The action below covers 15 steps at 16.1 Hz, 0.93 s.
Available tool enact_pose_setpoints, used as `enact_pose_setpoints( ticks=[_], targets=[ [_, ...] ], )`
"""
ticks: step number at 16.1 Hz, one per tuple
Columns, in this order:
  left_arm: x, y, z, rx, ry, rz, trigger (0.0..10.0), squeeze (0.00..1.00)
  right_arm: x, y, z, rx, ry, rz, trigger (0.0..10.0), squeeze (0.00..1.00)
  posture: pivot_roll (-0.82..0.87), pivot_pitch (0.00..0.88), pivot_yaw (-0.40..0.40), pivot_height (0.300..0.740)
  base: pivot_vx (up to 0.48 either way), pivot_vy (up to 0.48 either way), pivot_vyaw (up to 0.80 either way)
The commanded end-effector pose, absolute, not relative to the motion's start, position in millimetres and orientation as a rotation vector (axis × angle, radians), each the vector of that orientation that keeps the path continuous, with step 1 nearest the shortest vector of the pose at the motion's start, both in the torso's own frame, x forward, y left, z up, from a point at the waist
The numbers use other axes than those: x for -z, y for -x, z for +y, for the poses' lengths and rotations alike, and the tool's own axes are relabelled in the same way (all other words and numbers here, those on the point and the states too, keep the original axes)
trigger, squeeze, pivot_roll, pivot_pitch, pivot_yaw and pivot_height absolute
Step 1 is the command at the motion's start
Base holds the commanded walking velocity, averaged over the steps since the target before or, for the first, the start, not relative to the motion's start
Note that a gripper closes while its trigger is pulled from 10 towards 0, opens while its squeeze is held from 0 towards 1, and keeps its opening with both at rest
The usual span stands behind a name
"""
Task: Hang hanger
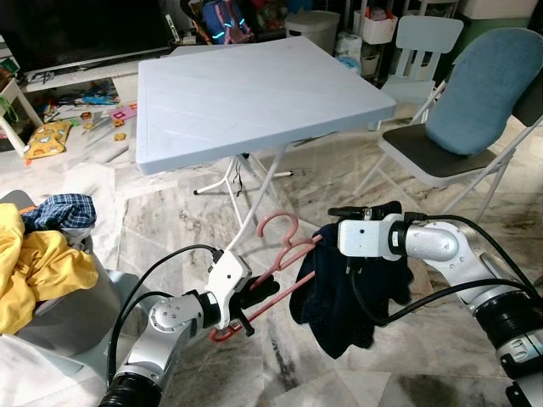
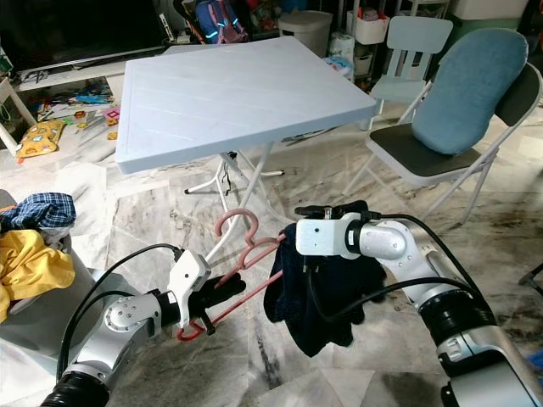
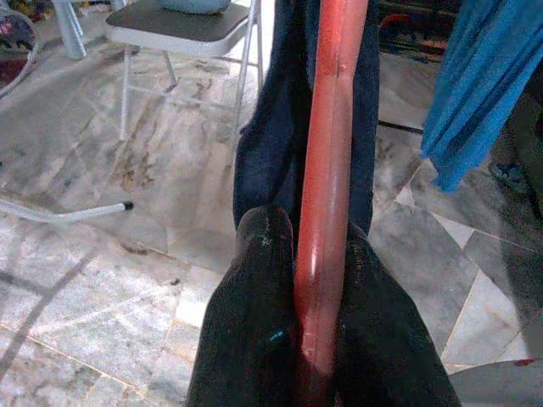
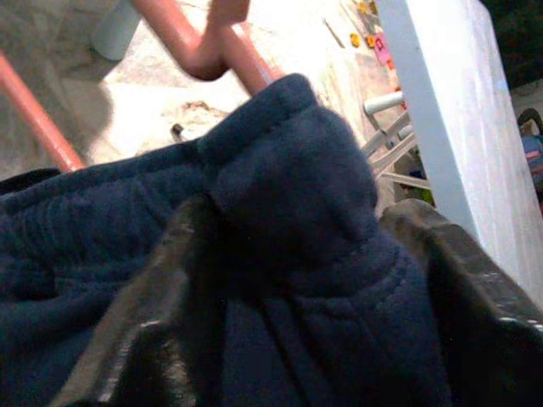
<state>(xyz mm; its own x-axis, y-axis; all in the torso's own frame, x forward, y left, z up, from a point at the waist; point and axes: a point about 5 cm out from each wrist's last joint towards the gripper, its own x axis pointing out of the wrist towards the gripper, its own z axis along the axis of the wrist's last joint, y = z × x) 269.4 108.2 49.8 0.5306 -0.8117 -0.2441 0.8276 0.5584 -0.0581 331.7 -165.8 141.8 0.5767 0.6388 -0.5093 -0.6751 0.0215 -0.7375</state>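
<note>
Dark garment being worked onto the pink hanger, both held in the air.

The left gripper (image 1: 246, 298) is clenched on the hanger (image 1: 284, 250) at its lower end; the right gripper (image 4: 280, 280) is open around the navy garment (image 1: 352, 292), which hangs from the hanger's far arm above the marble floor (image 1: 170, 220), in front of the folding table (image 1: 254, 93). The step looks like dressing the hanger; next, probably, pull the cloth fully over the arm, then carry it to a rail.
</note>
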Motion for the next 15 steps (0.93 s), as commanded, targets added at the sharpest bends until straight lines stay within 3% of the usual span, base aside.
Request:
enact_pose_setpoints(
  ticks=[1, 9, 10, 11, 12, 13, 15],
  targets=[
    [-63.7, -277.0, 112.2, 0.936, -0.047, 0.185, 0.0, 0.0, -145.4, -333.5, -166.1, -1.016, 1.179, 0.031, 10.0, 1.0, -0.22, 0.0, 0.03, 0.74, 0.0, 0.0, 0.0],
    [-66.3, -285.5, 120.0, 0.842, 0.057, 0.195, 0.0, 0.0, -153.9, -335.7, -177.4, -0.955, 1.146, 0.022, 10.0, 1.0, -0.22, 0.0, 0.032, 0.74, 0.0, 0.0, 0.0],
    [-66.7, -285.8, 120.1, 0.837, 0.058, 0.195, 0.0, 0.0, -154.5, -337.7, -180.3, -0.914, 1.125, 0.028, 10.0, 0.94, -0.22, 0.0, 0.031, 0.74, 0.0, 0.0, 0.0],
    [-67.1, -286.1, 120.2, 0.833, 0.06, 0.193, 0.0, 0.0, -154.1, -338.0, -181.6, -0.893, 1.107, 0.03, 10.0, 0.85, -0.22, 0.0, 0.03, 0.74, 0.0, 0.0, 0.0],
    [-67.4, -286.3, 120.4, 0.824, 0.063, 0.191, 0.0, 0.0, -153.3, -337.7, -182.9, -0.87, 1.084, 0.031, 10.0, 0.07, -0.22, 0.0, 0.03, 0.74, 0.0, 0.0, 0.0],
    [-67.6, -286.4, 120.6, 0.819, 0.065, 0.189, 0.0, 0.0, -151.6, -337.8, -185.2, -0.828, 1.046, 0.039, 10.0, 0.0, -0.22, 0.0, 0.031, 0.74, 0.0, 0.0, 0.0],
    [-68.3, -287.4, 121.1, 0.803, 0.072, 0.185, 0.0, 0.0, -147.6, -338.0, -190.4, -0.739, 0.97, 0.058, 10.0, 0.0, -0.22, 0.0, 0.031, 0.74, 0.0, 0.0, 0.0]
  ],
)
